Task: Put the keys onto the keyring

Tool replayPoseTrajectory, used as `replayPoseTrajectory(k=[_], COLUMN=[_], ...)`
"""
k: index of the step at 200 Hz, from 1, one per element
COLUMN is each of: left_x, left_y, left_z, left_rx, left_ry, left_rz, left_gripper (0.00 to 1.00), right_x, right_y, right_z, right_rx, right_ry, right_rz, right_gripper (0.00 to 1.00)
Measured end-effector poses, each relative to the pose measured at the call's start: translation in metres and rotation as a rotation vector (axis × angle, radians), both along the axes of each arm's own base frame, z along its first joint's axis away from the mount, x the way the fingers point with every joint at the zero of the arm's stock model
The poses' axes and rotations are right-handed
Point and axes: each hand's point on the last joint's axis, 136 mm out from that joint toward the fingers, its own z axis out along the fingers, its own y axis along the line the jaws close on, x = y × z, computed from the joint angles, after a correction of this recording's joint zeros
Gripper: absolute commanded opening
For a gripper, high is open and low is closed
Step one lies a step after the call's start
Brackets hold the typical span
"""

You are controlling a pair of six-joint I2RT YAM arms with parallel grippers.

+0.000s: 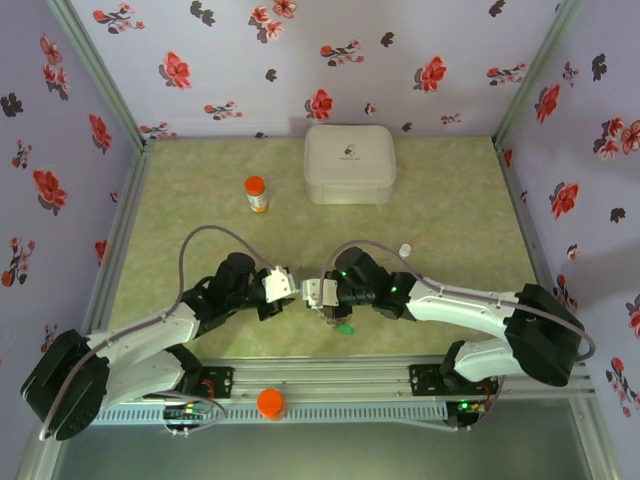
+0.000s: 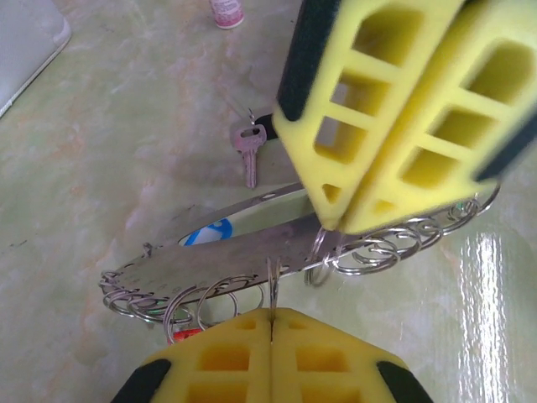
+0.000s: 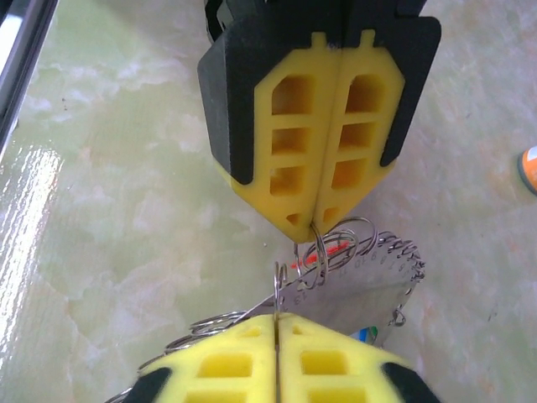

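The keyring (image 2: 252,252) is a flat grey metal band hung with many small wire loops, held between both grippers just above the table. My left gripper (image 2: 271,312) is shut on one small loop at the band's near edge. My right gripper (image 3: 277,317) is opening at another loop, and its yellow pads (image 2: 369,126) come down on the band from the upper right. From the right wrist, the left gripper (image 3: 308,222) pinches a loop over the keyring (image 3: 369,290). One silver key (image 2: 248,151) lies loose on the table behind. Blue (image 2: 210,233) and red (image 2: 186,333) tags hang from the band.
A white lidded box (image 1: 348,163) stands at the back centre, with an orange-capped bottle (image 1: 257,193) to its left. A small white cap (image 1: 404,250) lies right of the arms. A green tag (image 1: 345,328) hangs from the keyring below the grippers. An orange cap (image 1: 271,402) rests on the front rail.
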Motion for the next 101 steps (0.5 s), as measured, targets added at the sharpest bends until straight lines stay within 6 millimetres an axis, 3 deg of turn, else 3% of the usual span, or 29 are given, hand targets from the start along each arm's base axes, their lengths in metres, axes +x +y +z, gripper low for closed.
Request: replayPoseTrajectory(k=[27, 56, 101], left_x=[0.004, 0.011, 0.008], left_y=[-0.002, -0.008, -0.010], left_z=[0.001, 0.016, 0.017], left_rx=[-0.034, -0.094, -0.139], left_ry=[0.010, -0.029, -0.068], left_rz=[0.033, 0.041, 0.026], left_gripper=[0.00, 0.00, 0.00], right_x=[-0.014, -0.022, 0.026], right_y=[0.005, 0.004, -0.014], right_z=[0.000, 0.005, 0.035], right_rx=[0.011, 0.050, 0.275], right_ry=[0.030, 0.132, 0.167], right_rz=[0.049, 0.064, -0.136], right_gripper=[0.30, 0.28, 0.26])
